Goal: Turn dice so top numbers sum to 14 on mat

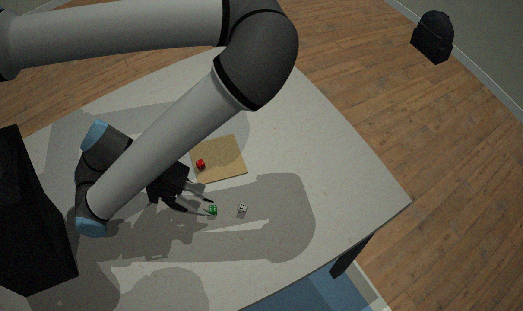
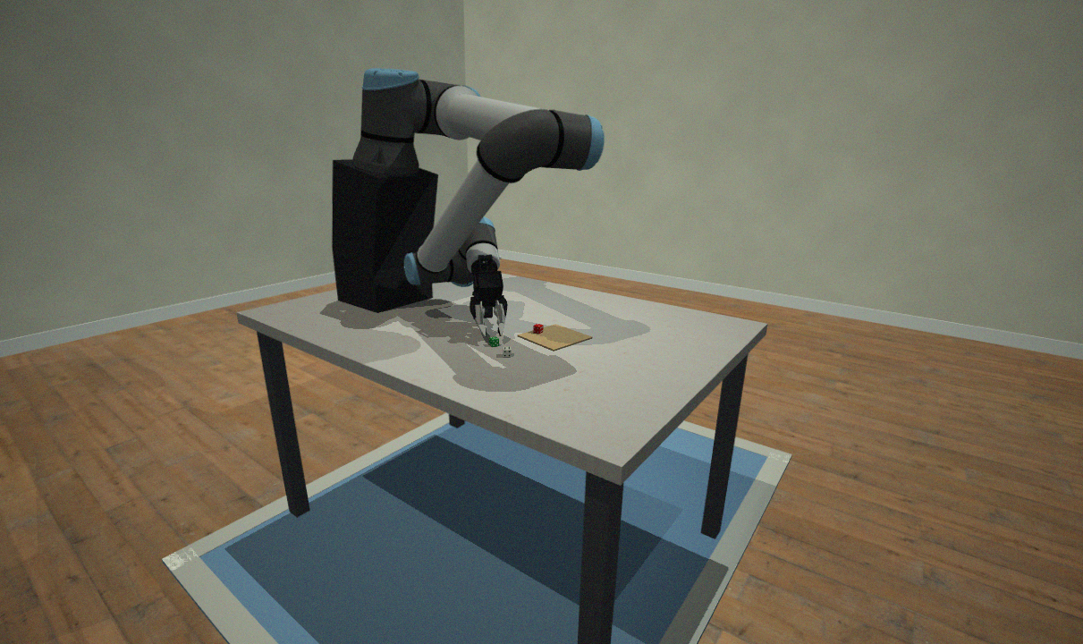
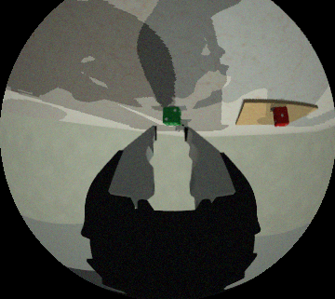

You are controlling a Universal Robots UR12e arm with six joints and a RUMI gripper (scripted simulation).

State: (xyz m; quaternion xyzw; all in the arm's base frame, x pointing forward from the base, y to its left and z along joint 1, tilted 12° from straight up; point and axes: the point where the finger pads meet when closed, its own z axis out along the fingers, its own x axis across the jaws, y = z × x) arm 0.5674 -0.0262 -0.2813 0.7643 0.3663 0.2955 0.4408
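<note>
The green die point(image 1: 213, 209) sits flat on the grey table, off the mat; it also shows in the wrist view point(image 3: 171, 115) and the side view point(image 2: 494, 341). My gripper point(image 1: 208, 205) is low over the table just behind it. Its fingers stand a die's width apart with nothing between them, and in the wrist view the fingertips stop just short of the die. The white die point(image 1: 242, 207) lies on the table to the right of the green one, also off the mat. The red die point(image 1: 200, 164) sits on the tan mat point(image 1: 217, 158) near its left edge.
The mat point(image 3: 272, 110) with the red die point(image 3: 279, 115) lies to the right of the gripper in the wrist view. The arm's forearm reaches over the table's left half. The black robot base stands at the far left. The table's edge is well to the right.
</note>
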